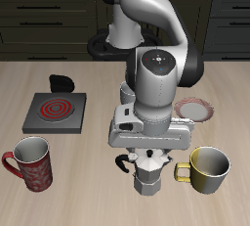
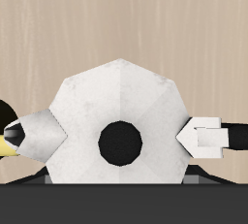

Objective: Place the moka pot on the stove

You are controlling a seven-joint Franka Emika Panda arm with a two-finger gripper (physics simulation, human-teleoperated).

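The silver faceted moka pot point(image 1: 146, 171) stands upright on the table near the front edge, between two mugs. My gripper point(image 1: 146, 158) is lowered straight over it. In the wrist view I see the pot's lid point(image 2: 145, 97) with its black knob from above. My gripper point(image 2: 121, 137) is open, with one finger point(image 2: 205, 137) on each side of the lid, close to its edges. The stove point(image 1: 56, 111), a flat dark hotplate with a red spiral coil, lies farther back and well to one side, with its black knob piece point(image 1: 61, 81) behind it.
A red patterned mug point(image 1: 32, 163) stands near the front edge, between the pot and the stove's side. A yellow mug point(image 1: 208, 169) stands close beside the pot on the other side. A pinkish-rimmed plate point(image 1: 198, 108) lies behind the yellow mug.
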